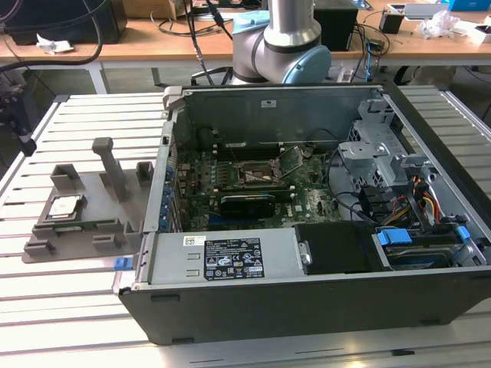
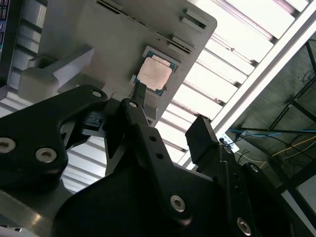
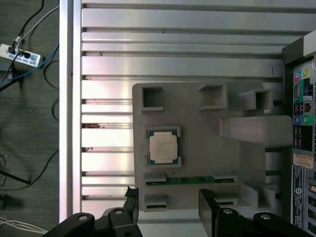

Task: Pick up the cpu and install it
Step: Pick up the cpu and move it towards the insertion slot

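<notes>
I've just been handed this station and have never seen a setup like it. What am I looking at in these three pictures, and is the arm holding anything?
The exterior view is taken from off the machine. It shows a grey robot arm behind an open computer case on a slatted metal table. Inside the case is the motherboard with its square socket. At the exterior view's left of the case sits a grey fixture plate with upright posts. The cpu, a small silver square chip, lies in a pocket on it.

The two wrist views come from cameras riding on the arm, looking past its black pincer at the plate below. Both show the cpu lying flat in its pocket. The pincer is open, holds nothing, and is not touching the cpu.
</notes>
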